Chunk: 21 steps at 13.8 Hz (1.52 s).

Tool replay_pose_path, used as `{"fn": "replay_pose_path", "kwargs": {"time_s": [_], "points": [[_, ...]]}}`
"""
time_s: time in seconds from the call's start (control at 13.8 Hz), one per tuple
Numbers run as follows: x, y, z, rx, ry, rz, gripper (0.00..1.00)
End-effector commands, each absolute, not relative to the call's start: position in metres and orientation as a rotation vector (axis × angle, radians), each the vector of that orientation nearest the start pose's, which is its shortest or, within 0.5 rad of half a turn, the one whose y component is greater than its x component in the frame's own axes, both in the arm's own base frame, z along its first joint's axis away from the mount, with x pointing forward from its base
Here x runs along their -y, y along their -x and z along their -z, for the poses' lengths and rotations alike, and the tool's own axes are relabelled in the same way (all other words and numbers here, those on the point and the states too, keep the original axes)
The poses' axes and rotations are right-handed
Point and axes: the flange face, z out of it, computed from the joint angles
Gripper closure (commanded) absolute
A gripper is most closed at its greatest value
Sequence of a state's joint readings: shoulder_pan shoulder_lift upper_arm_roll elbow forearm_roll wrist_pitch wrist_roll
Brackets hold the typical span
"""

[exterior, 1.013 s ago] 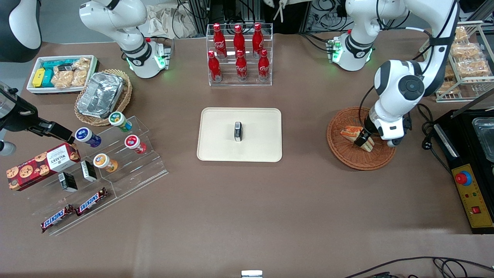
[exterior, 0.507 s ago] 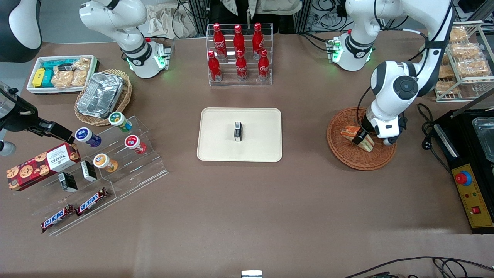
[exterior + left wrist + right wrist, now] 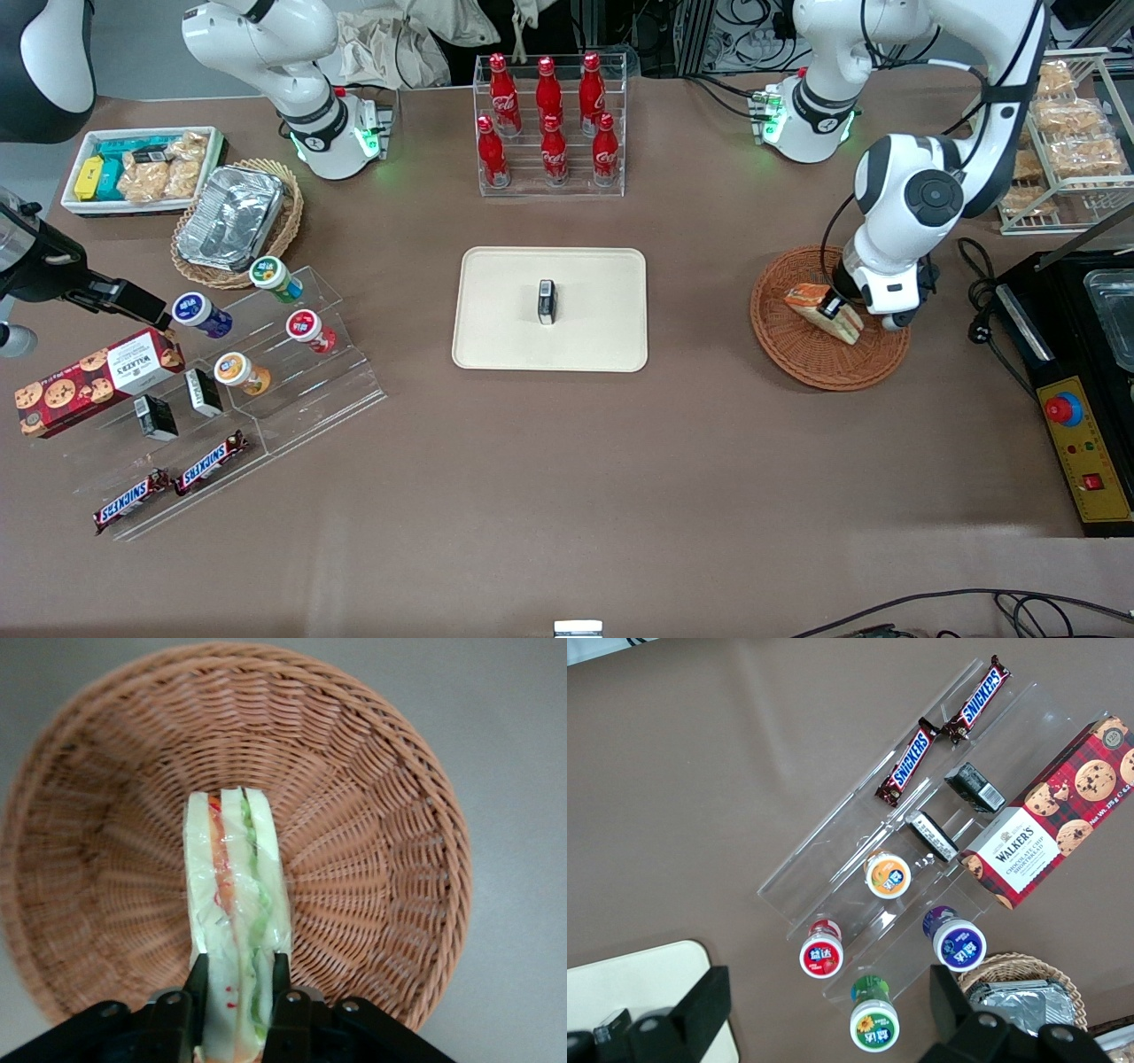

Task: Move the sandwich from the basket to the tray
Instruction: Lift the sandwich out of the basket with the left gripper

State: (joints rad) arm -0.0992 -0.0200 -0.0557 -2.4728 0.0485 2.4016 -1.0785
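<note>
Left wrist view: tool [image 3: 237,992] clamps the triangular white-bread sandwich [image 3: 235,912] over the round reddish-brown wicker basket [image 3: 372,815], near the table's working-arm edge.

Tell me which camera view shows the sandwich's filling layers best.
Left wrist view: the triangular white-bread sandwich, clamped in the left gripper, shows orange-red and green layers. Front view shows a small wedge over the reddish-brown wicker basket; right wrist view, nothing.

Six red cola bottles [image 3: 549,120], Snickers bars [image 3: 170,486], cookie box [image 3: 96,379]
</note>
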Motion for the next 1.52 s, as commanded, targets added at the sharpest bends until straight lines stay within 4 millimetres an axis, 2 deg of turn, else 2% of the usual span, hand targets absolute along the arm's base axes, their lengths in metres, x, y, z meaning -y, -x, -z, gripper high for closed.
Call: {"fn": "replay_pose_path", "kwargs": {"time_s": [0.0,0.07,0.22,0.43,0.58,0.72,0.94,1.23,1.45], "points": [[0.075,-0.477,-0.356,1.295,2.737,-0.068,1.00],[0.079,-0.484,-0.382,1.262,2.726,-0.081,1.00],[0.102,-0.497,-0.436,1.116,2.757,-0.079,1.00],[0.116,-0.504,-0.509,0.850,2.842,-0.113,1.00],[0.118,-0.502,-0.545,0.656,2.902,-0.142,1.00],[0.118,-0.494,-0.573,0.368,2.970,-0.170,1.00],[0.126,-0.477,-0.586,0.096,3.082,-0.229,1.00],[0.175,-0.461,-0.578,-0.015,3.084,-0.275,1.00],[0.209,-0.454,-0.563,-0.055,3.083,-0.276,1.00]]}}
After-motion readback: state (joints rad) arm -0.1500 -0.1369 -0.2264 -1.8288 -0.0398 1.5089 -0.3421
